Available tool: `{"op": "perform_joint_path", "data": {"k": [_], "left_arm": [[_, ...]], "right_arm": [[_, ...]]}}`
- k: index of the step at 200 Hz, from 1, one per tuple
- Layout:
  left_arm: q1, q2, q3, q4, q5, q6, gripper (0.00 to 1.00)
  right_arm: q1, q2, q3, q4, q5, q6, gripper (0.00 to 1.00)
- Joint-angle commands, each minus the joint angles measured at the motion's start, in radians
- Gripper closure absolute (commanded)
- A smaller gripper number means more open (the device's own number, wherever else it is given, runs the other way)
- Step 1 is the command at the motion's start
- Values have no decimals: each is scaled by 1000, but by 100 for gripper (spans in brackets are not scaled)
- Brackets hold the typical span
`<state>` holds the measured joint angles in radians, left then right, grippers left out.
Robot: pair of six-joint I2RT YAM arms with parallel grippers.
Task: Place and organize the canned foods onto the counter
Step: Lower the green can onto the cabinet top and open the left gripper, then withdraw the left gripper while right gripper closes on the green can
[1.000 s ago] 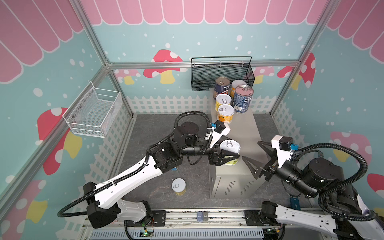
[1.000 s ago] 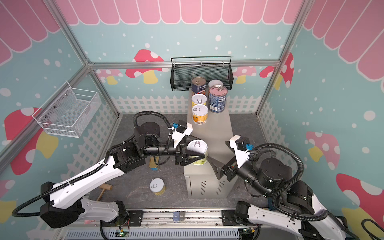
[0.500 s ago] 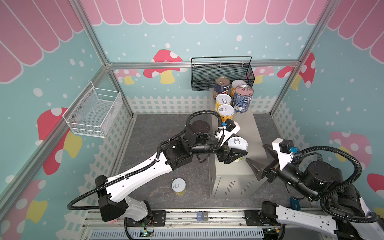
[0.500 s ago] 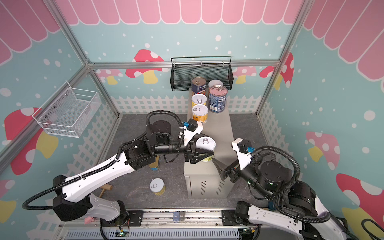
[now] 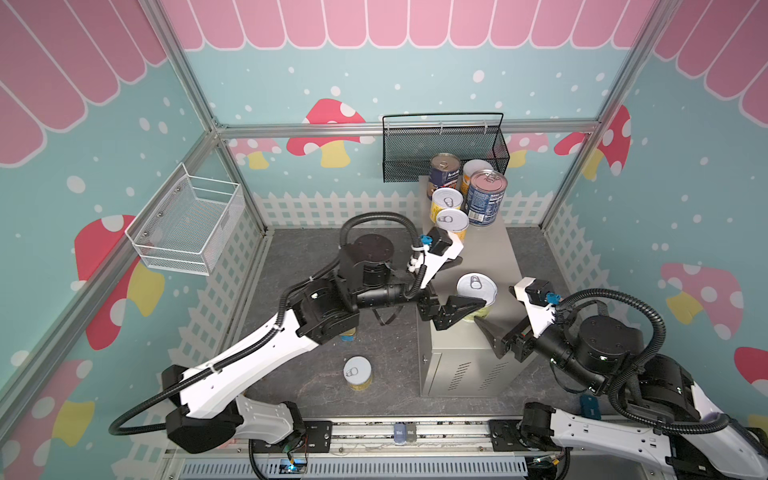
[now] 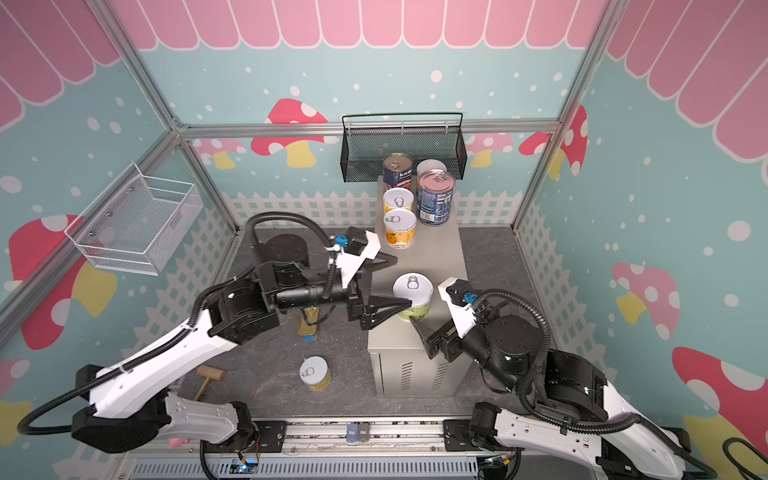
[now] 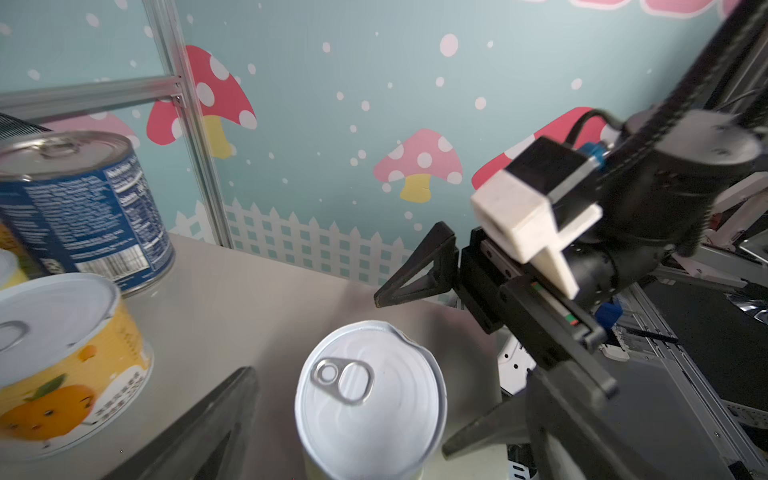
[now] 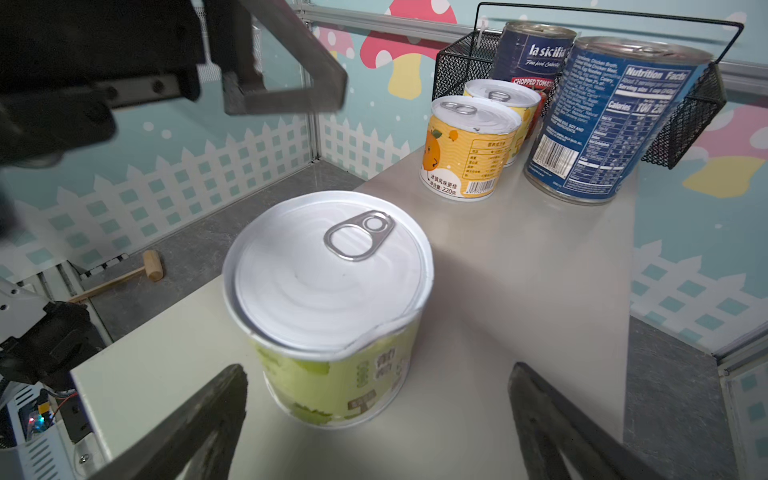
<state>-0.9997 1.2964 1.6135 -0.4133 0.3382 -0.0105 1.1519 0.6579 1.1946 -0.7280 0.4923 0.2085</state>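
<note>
**Tools.** The left tool (image 6: 402, 282) has its fingers spread wide on either side of the green-labelled can (image 5: 476, 286) and grips nothing. Whether a finger touches the can's side cannot be told. The right tool (image 8: 376, 372) is likewise apart, bracketing the same can from the near right.

**Task item.** The can stands upright towards the near end of the tabletop (image 5: 494, 253). Its lid rim is dented.

**Risks.** Two tools crowd one can. In the inspector's judgement a finger could clip the other tool. A finger pulling away could also drag the can over an edge, since smooth painted metal likely gives little friction.

**Surroundings.**
- The far cluster of cans (image 5: 484, 197) leaves free room only in the middle.
- A yellow can (image 5: 357, 372) and a gold tin (image 6: 307, 326) sit on the grey floor (image 5: 299, 253).
- Framed walls close in all round.
</note>
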Motion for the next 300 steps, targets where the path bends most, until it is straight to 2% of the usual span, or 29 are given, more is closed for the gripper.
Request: {"op": "perform_joint_path", "data": {"k": [1, 22, 64, 91, 154, 215, 238, 261, 300], "left_arm": [[39, -97, -30, -88, 10, 28, 1], [75, -181, -69, -151, 45, 39, 1], [118, -301, -157, -215, 12, 52, 1], [121, -321, -180, -228, 10, 59, 1], [140, -320, -224, -229, 11, 75, 1], [186, -322, -260, -203, 66, 60, 1], [211, -321, -271, -194, 95, 49, 1], [223, -328, -277, -192, 107, 46, 1], [231, -342, -291, -190, 93, 51, 1]], "right_arm": [[2, 11, -20, 96, 3, -57, 1], [2, 31, -32, 153, 6, -79, 1], [2, 75, -40, 232, 16, -91, 2], [3, 107, -36, 250, 48, -76, 5], [2, 91, -28, 262, 152, -17, 25], [-28, 179, 62, 208, 230, -24, 26], [-137, 213, 106, 196, 150, -32, 26], [-299, 261, 137, 180, -20, -29, 27], [-411, 299, 124, 210, -111, -48, 26]]}}
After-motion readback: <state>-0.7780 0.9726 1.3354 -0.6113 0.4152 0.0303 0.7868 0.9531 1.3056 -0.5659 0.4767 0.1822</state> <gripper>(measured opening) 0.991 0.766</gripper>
